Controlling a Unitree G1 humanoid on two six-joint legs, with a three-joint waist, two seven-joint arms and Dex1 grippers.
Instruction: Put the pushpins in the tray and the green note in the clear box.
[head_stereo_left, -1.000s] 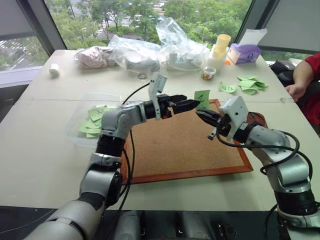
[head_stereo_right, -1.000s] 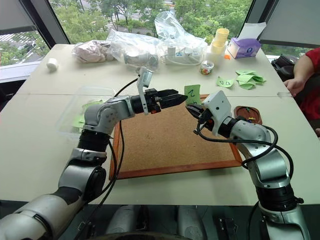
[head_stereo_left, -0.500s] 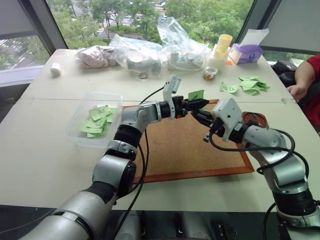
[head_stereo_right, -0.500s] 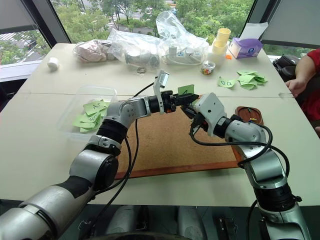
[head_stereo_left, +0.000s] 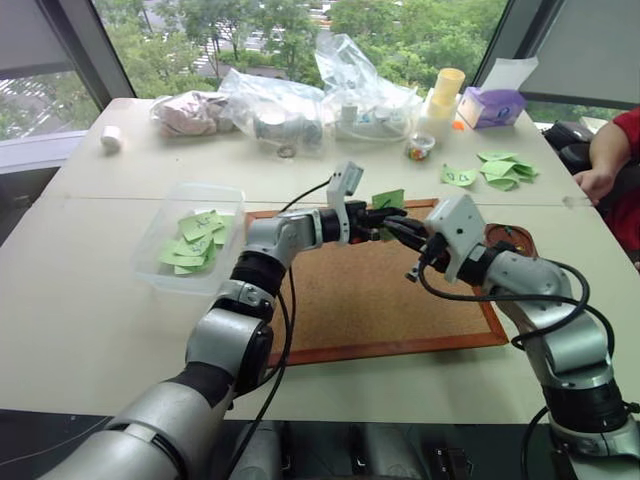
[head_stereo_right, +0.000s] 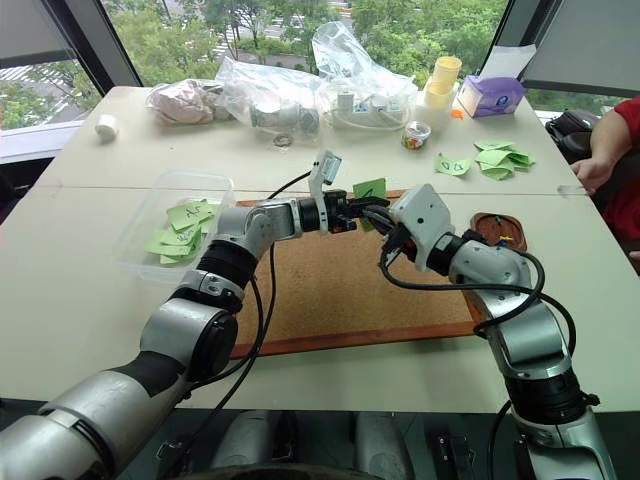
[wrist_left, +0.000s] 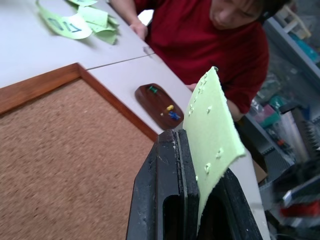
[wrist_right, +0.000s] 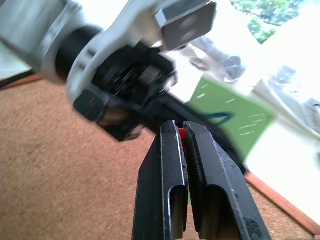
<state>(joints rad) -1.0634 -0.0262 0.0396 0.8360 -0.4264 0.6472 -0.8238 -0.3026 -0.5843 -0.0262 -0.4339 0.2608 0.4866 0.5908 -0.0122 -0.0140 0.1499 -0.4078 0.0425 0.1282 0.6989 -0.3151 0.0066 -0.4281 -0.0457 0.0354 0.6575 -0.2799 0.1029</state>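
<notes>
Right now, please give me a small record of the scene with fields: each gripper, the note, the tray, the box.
left gripper: shut on the green note, above the corkboard
right gripper: shut on a red pushpin, tips meeting the left gripper
tray: beside the corkboard, holds a few pushpins
clear box: on the table at the robot's left, holds green slips

The green note (wrist_left: 212, 134) stands upright over the corkboard's far edge; pushpins (wrist_left: 169, 111) lie in the brown tray (wrist_left: 150, 101); the clear box (head_stereo_left: 225, 196) sits left.
</notes>
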